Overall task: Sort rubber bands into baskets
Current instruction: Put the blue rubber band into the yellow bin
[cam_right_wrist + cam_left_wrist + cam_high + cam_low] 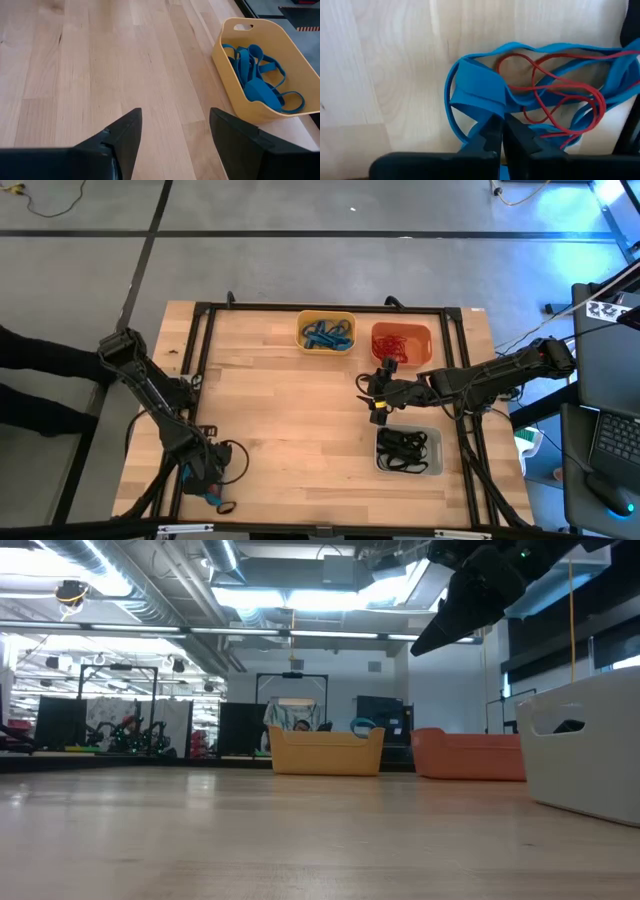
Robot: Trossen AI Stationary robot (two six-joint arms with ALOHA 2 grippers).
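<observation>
The left gripper (502,132) is pressed together, apparently pinching a wide blue rubber band (480,92) tangled with thin red rubber bands (555,95) just ahead of its fingertips; the bundle's long axis runs across them. No legible writing is visible. The right gripper (175,132) is spread over bare table (75,60). Its wrist view shows the yellow basket (227,65) of blue bands; only the high and low views show the orange basket (401,330) and grey basket (408,470).
</observation>
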